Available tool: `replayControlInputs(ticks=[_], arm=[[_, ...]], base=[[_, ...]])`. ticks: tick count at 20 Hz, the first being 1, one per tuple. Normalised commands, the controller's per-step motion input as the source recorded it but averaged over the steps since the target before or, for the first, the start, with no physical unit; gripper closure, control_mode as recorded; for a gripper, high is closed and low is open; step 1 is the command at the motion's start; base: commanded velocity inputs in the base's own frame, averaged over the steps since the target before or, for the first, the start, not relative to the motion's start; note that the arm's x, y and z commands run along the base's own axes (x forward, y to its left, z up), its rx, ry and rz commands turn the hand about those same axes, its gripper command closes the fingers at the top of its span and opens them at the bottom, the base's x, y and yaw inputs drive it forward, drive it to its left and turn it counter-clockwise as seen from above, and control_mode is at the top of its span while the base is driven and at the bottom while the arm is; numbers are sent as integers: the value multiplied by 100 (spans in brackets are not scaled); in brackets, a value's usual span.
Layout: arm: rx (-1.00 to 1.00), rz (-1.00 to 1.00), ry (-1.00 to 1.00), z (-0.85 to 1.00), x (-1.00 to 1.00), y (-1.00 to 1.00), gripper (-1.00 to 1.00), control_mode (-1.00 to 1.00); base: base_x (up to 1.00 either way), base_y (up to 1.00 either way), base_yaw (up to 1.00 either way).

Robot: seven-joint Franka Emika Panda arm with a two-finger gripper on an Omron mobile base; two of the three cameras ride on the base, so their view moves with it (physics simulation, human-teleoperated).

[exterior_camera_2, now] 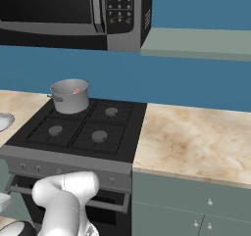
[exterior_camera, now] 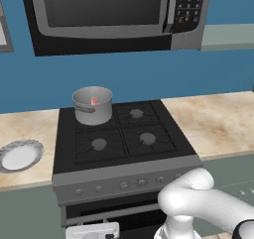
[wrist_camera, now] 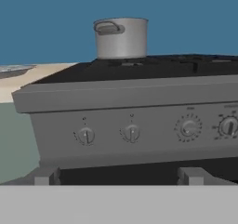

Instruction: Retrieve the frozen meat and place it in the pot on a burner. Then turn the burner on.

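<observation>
We see the meat [exterior_camera: 94, 101] inside the pot [exterior_camera: 93, 105] on the far-left burner, near burners [exterior_camera: 99, 144] open, our end effector spread wide, low before the knobs [wrist_camera: 131, 133].

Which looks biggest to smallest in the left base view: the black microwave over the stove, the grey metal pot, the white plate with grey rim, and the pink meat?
1. Black microwave, though it is nearer the camera.
2. Grey brushed-metal pot.
3. Round white plate with grey rim, close to the pot, so unsure.
4. Reddish-pink frozen meat inside the pot.
</observation>
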Motion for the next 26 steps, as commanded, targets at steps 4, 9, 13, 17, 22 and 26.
replayControlInputs(ticks=[4, 9, 13, 17, 22, 26], arm=[[0, 0, -13, -22, 11, 0, -100, -100], [0, 0, -8, -8, 17, 0, -100, -100], [0, 0, -2, -9, 13, 0, -100, -100], [0, 0, 0, -10, 8, 0, -100, -100], [0, 0, 0, -8, 16, 0, -100, -100], [0, 0, 0, -3, 24, 0, -100, -100]], base=[[0, 0, 0], [0, 0, 0], [0, 0, 0], [0, 0, 0], [0, 0, 0], [0, 0, 0]])
